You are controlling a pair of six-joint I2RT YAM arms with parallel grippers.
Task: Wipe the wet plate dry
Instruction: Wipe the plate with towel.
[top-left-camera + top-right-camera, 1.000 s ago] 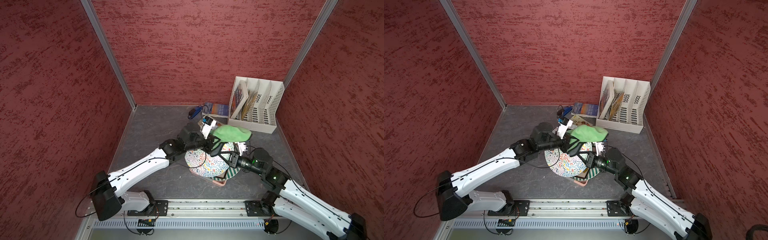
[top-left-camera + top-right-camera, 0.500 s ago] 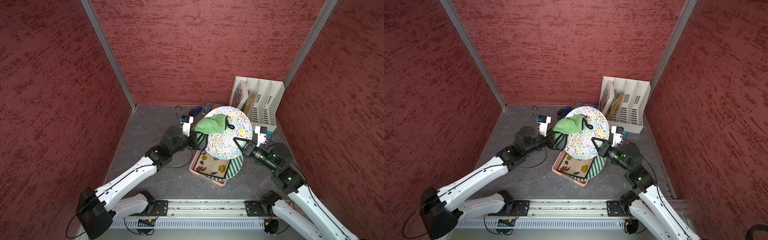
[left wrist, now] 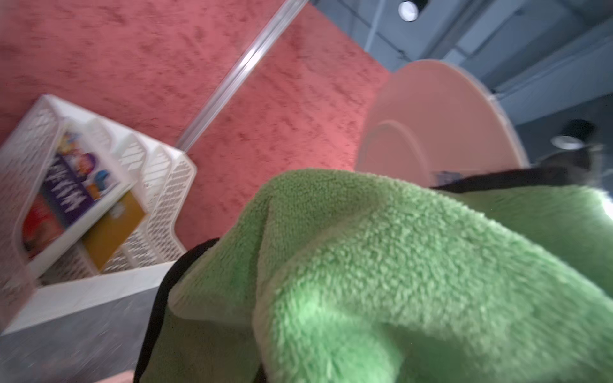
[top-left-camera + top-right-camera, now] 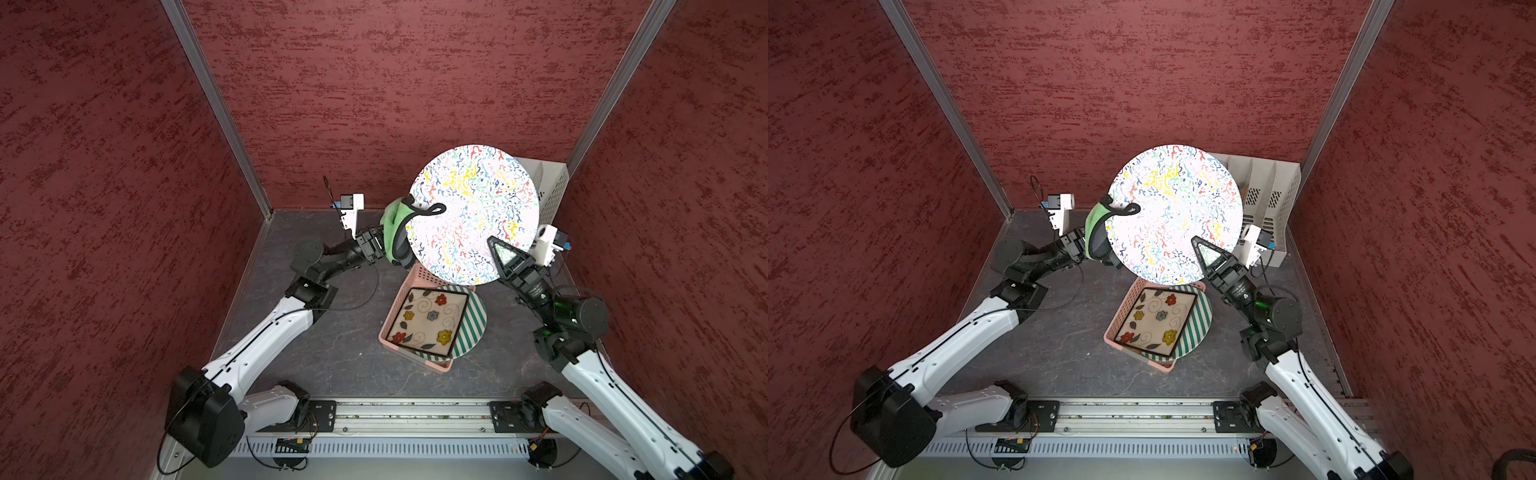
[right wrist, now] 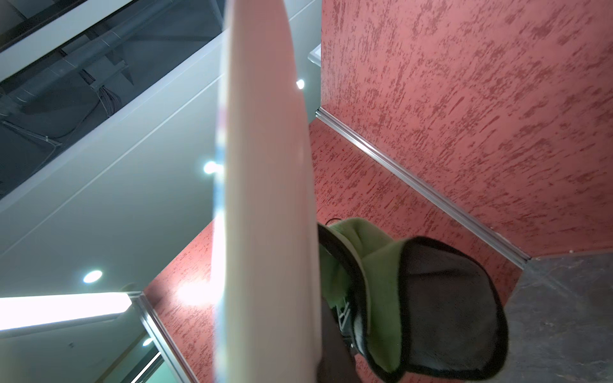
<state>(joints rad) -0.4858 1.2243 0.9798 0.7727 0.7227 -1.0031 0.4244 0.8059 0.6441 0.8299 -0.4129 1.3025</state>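
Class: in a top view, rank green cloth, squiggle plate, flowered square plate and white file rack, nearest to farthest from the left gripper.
1. green cloth, held by the left gripper
2. squiggle plate, beside the cloth
3. flowered square plate, in the basket
4. white file rack, back right corner

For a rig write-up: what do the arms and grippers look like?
Left arm and right arm: white shells, black joints, thin black cables. The right gripper has black triangular fingers, a green light behind it. White camera mounts on both wrists.
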